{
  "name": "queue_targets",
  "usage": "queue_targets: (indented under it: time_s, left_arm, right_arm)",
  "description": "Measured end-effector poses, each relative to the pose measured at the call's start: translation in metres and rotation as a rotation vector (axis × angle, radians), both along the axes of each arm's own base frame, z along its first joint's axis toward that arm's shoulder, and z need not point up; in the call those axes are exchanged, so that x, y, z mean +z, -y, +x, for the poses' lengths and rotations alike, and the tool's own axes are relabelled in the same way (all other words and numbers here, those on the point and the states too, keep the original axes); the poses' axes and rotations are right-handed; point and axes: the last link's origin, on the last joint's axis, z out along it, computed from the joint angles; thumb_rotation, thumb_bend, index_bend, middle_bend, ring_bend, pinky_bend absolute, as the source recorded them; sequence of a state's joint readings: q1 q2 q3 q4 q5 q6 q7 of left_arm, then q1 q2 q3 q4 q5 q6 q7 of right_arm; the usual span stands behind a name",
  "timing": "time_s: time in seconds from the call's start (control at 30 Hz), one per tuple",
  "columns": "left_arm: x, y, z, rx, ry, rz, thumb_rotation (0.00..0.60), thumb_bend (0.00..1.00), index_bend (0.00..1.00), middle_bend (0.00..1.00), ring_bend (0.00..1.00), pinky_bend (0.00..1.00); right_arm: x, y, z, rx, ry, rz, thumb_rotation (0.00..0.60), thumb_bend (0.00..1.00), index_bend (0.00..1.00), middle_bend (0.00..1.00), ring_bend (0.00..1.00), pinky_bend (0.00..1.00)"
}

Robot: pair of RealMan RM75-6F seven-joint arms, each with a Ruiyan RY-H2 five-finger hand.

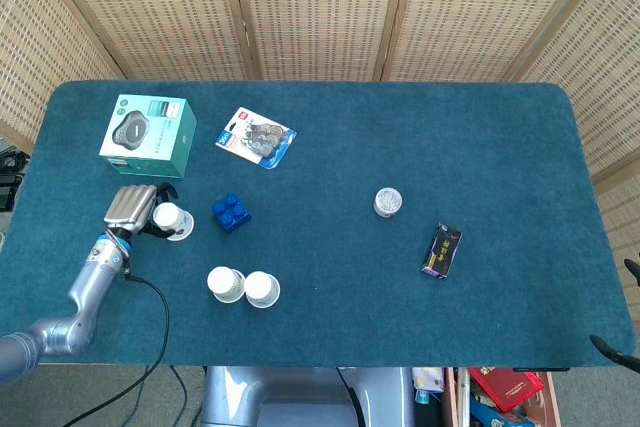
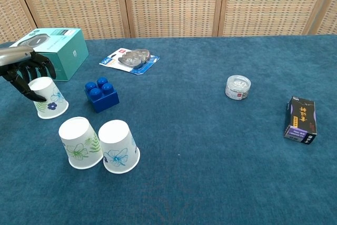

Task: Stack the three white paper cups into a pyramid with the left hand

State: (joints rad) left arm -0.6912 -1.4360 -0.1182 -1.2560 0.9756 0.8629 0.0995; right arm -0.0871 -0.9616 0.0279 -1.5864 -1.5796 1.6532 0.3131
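Three white paper cups with flower prints stand upside down on the blue table (image 1: pixel 400 127). Two of them (image 2: pixel 79 142) (image 2: pixel 118 146) touch side by side near the front edge, also seen in the head view (image 1: pixel 226 283) (image 1: pixel 262 289). The third cup (image 2: pixel 49 97) (image 1: pixel 170 219) stands further back at the left. My left hand (image 2: pixel 23 72) (image 1: pixel 130 209) wraps around this cup, thumb across its near side and the other fingers behind its top. The cup rests on the table. My right hand shows only its fingertips, at the right edge of the head view.
A teal box (image 2: pixel 52 51) stands just behind the left hand. A blue brick (image 2: pixel 101 94) sits right of the gripped cup. Further off lie a blister pack (image 2: pixel 130 58), a small round tin (image 2: pixel 238 87) and a dark little box (image 2: pixel 300 119).
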Motion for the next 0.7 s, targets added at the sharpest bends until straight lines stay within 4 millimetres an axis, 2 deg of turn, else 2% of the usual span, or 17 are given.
queue_targets:
  time_s: [0.2, 0.4, 0.57, 0.7]
  left_arm:
    - [0.003, 0.001, -0.001, -0.003, 0.005, 0.026, 0.6, 0.17, 0.44, 0.52, 0.48, 0.42]
    - [0.013, 0.003, 0.01, -0.023, 0.07, 0.051, 0.6, 0.17, 0.44, 0.52, 0.48, 0.42]
    - [0.031, 0.011, 0.034, -0.102, 0.129, 0.069, 0.6, 0.17, 0.44, 0.52, 0.48, 0.42]
    - [0.042, 0.026, 0.056, -0.175, 0.171, 0.053, 0.6, 0.17, 0.44, 0.52, 0.48, 0.42]
  right_arm:
    - [0.0, 0.0, 0.0, 0.001, -0.001, 0.002, 0.6, 0.0, 0.0, 0.0, 0.0, 0.0]
    - [-0.001, 0.0, 0.001, 0.001, -0.001, 0.004, 0.6, 0.0, 0.0, 0.0, 0.0, 0.0]
    - [-0.001, 0.0, 0.001, 0.0, -0.002, 0.007, 0.6, 0.0, 0.0, 0.0, 0.0, 0.0]
    - [-0.002, 0.0, 0.001, 0.001, -0.005, 0.007, 0.6, 0.0, 0.0, 0.0, 0.0, 0.0]
